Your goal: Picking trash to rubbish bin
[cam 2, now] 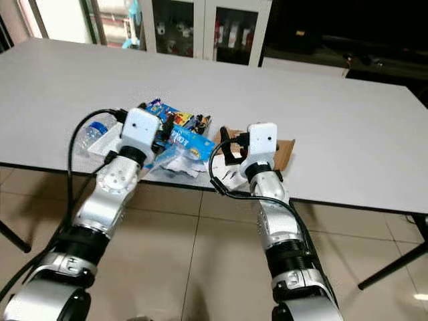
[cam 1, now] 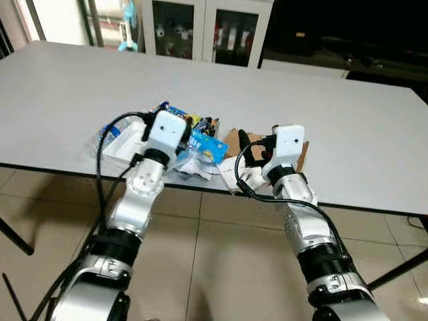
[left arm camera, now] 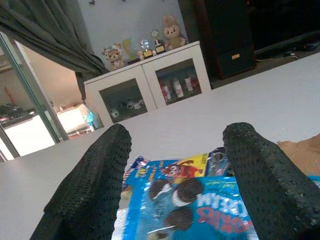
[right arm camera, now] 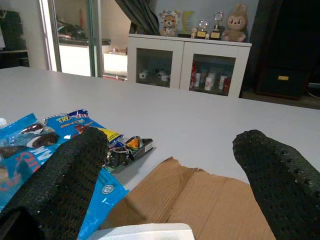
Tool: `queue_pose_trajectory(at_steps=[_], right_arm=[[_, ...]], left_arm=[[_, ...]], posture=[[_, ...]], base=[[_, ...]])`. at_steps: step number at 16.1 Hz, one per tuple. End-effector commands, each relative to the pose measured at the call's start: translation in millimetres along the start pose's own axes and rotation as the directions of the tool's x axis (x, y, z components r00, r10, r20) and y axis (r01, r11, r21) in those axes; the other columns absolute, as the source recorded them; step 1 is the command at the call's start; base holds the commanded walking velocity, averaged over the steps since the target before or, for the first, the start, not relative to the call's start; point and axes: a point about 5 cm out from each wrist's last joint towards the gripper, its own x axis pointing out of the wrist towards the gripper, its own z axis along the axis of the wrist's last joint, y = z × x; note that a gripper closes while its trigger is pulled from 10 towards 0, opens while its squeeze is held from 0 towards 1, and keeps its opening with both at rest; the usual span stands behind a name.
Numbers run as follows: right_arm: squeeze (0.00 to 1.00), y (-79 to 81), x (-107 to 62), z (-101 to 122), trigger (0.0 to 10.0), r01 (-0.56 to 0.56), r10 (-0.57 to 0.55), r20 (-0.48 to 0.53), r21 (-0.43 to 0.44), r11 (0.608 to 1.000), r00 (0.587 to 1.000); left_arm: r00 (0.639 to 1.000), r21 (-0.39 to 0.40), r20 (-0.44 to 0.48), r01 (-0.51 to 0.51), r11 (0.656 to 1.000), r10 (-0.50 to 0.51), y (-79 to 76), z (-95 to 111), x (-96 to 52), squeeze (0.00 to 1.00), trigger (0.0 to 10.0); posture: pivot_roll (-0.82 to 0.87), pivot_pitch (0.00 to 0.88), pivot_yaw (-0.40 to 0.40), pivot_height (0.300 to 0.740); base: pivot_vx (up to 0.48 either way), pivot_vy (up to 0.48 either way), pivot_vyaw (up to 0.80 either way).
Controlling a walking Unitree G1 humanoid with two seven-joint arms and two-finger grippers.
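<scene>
1. grey table, near edge toward the robot. a heap of trash lies just inside that edge, between and in front of both arms.
2. left gripper over the left part of the heap, low above the table. fingers spread wide; nothing between them. below the gap lies a blue cookie wrapper printed with dark sandwich cookies.
3. right gripper over the right part of the heap. fingers also spread wide, holding nothing. the brown cardboard piece lies flat on the table under the gap.
4. blue cookie wrapper sits mid-heap, just beside the left wrist housing; partly hidden by it in the head views.
5. crumpled white paper at the table edge, under and in front of the blue wrapper, touching it.
6. brown cardboard piece right of the wrapper, torn edge visible, partly covered by the right wrist.
7. small dark snack packet between wrapper and cardboard, touching the wrapper's edge.
8. white tray at the left end of the heap; clear plastic bottle with blue cap beside it, lying down.
9. white cabinet with glass doors beyond the table; plush toys on top.
10. tiled floor beneath.
</scene>
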Motion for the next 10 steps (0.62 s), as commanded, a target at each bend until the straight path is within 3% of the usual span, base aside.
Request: queue_pose_trajectory(at_steps=[1, 2, 10], right_arm=[[0.0, -2.1, 1.3, 5.2, 10.0, 0.004, -0.004, 0.011, 0.004, 1.0, 1.0], [0.0, -2.1, 1.3, 4.7, 10.0, 0.004, -0.004, 0.008, 0.004, 1.0, 1.0], [0.0, 0.7, -0.6, 1.2, 10.0, -0.012, 0.012, -0.006, 0.01, 1.0, 1.0]], left_arm=[[0.999, -0.002, 0.036, 0.015, 1.0, -0.015, 3.3, 13.3, 6.5, 0.61, 10.0], [0.999, 0.026, 0.028, 0.044, 0.999, -0.045, 8.0, 13.2, 7.2, 1.0, 10.0], [0.995, 0.151, -0.076, 0.074, 0.986, -0.063, 33.0, -2.9, 6.5, 1.0, 10.0]], posture=[[0.01, 0.024, -0.091, 0.74], [0.02, 0.028, -0.088, 0.74], [0.02, 0.03, -0.082, 0.74]], base=[[0.0, 0.0, 0.0], [0.0, 0.0, 0.0], [0.0, 0.0, 0.0]])
